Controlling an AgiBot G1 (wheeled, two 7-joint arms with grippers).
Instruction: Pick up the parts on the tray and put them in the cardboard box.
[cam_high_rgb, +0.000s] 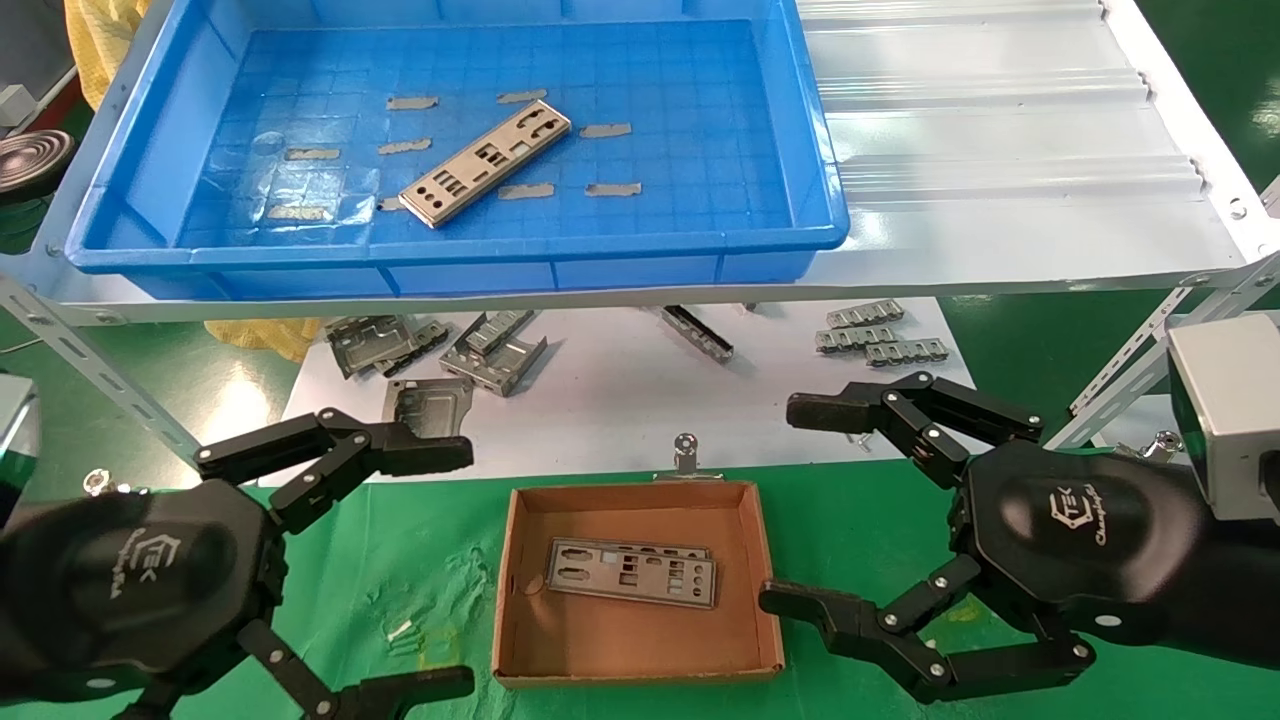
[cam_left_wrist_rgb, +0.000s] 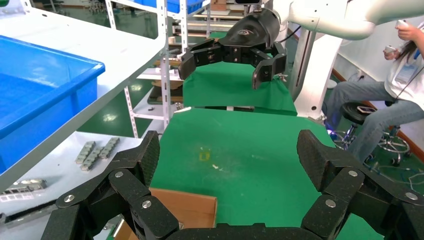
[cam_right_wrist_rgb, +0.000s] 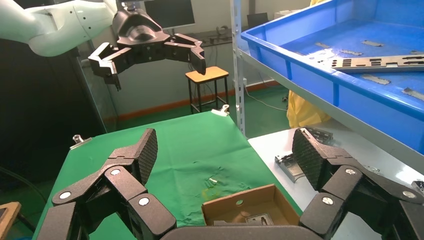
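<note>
One flat silver-grey part (cam_high_rgb: 485, 163) lies slantwise on the floor of the blue tray (cam_high_rgb: 450, 250), on the upper shelf. The cardboard box (cam_high_rgb: 512, 580) sits below on the green cloth, with two overlapping parts (cam_high_rgb: 632, 572) on its floor. My left gripper (cam_high_rgb: 455, 570) hovers open just left of the box, holding nothing. My right gripper (cam_high_rgb: 790, 505) hovers open just right of it, also holding nothing. The left wrist view shows its wide-apart gripper (cam_left_wrist_rgb: 230, 160) over a box corner (cam_left_wrist_rgb: 185, 207). The right wrist view shows its gripper (cam_right_wrist_rgb: 225, 152) above the box (cam_right_wrist_rgb: 245, 192), and the tray part (cam_right_wrist_rgb: 380, 62).
Small grey tape strips (cam_high_rgb: 410, 102) dot the tray floor. Bent grey brackets (cam_high_rgb: 490, 350) and smaller pieces (cam_high_rgb: 880, 335) lie on the white sheet under the shelf. Slanted shelf struts (cam_high_rgb: 80, 360) stand at both sides. A seated person (cam_left_wrist_rgb: 400, 95) is off to one side.
</note>
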